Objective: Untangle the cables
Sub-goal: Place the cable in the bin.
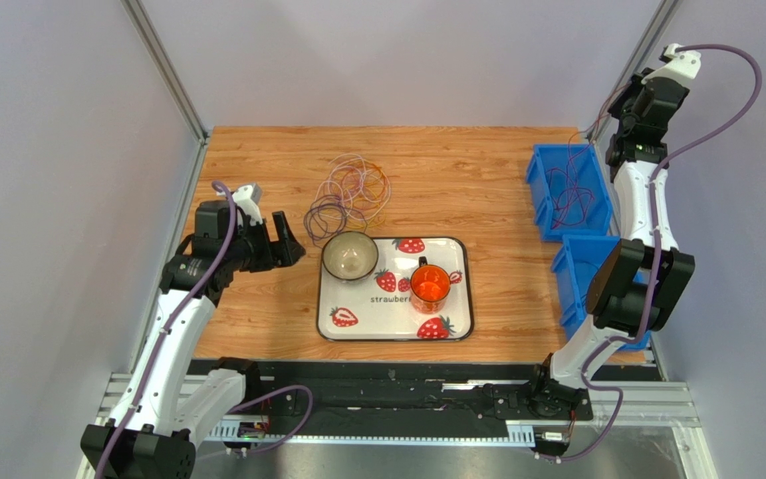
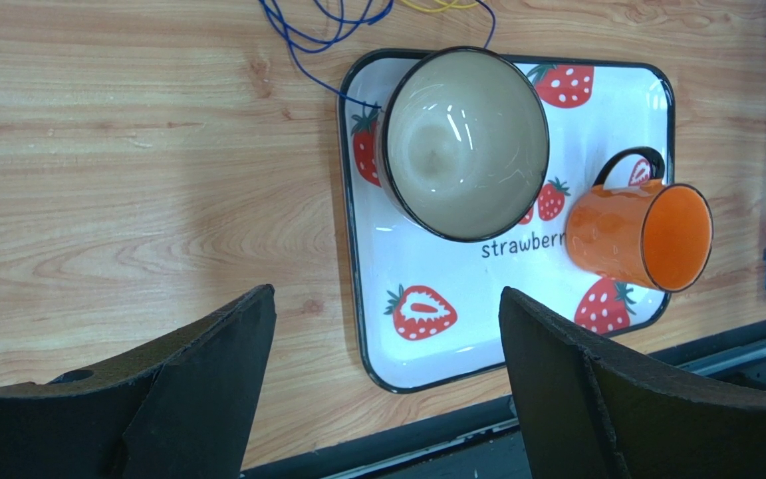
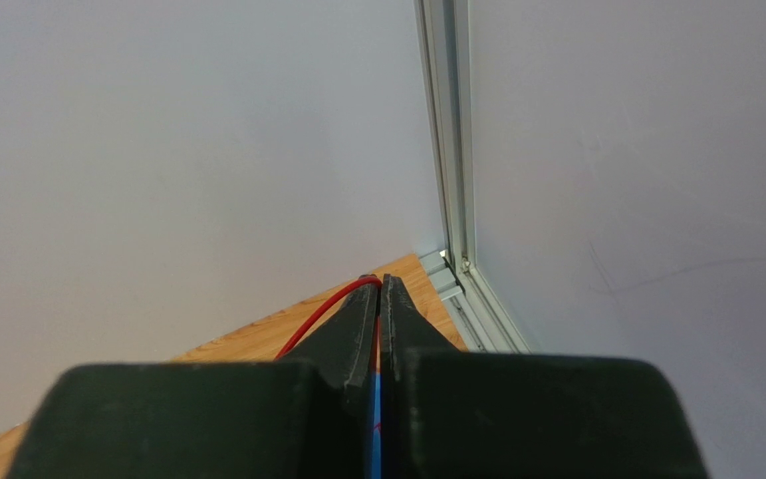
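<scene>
The cables lie in a tangled pile of purple, orange and yellow loops on the wooden table, just behind the bowl. Their near ends show at the top of the left wrist view. My left gripper is open and empty, well above the table left of the tray; its jaws stand wide apart. My right gripper is raised above the far blue bin. It is shut on a red cable, and thin reddish loops hang into that bin.
A white strawberry tray holds the bowl and an orange mug; both show in the left wrist view, bowl and mug. A second blue bin sits nearer on the right. Grey walls surround the table.
</scene>
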`<state>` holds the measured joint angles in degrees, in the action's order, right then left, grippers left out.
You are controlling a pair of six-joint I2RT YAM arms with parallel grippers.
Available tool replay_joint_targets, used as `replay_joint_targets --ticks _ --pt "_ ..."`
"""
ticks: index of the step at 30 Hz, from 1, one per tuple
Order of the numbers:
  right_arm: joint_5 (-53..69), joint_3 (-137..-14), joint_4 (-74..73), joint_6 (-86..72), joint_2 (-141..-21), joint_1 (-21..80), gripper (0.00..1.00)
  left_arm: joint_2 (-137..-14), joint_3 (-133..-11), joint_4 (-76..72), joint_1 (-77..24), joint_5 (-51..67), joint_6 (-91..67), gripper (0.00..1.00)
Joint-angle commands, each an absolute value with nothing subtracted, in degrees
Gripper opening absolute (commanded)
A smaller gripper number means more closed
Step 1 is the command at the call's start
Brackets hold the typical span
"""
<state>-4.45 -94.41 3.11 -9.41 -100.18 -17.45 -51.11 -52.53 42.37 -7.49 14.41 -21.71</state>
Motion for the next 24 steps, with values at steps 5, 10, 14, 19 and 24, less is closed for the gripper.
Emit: replay_joint_targets --ticks 5,10,14,19,24 --pt "-1.9 -95.2 3.0 -12.7 -103.7 -17.7 0.0 -50.0 -52.4 41.7 -7.7 14.5 -21.4 0.9" --pt "-1.5 -95.4 2.4 -12.2 -105.9 -17.7 0.0 -50.1 -52.4 41.6 -7.7 14.5 -21.4 0.9" --pt "-1.7 -94.4 2.2 -12.0 -106.8 -17.8 0.0 -50.1 -52.4 41.7 -7.7 14.4 -21.4 0.9" --pt "-3.2 -94.0 1.8 -12.2 -108.3 -17.8 0.0 -50.1 -52.4 41.6 -7.7 14.5 -21.4 0.9" --pt "-3.6 -95.6 -1.7 -12.8 -109.8 -17.8 0.0 -50.1 -52.4 41.7 -7.7 14.2 -21.4 0.9"
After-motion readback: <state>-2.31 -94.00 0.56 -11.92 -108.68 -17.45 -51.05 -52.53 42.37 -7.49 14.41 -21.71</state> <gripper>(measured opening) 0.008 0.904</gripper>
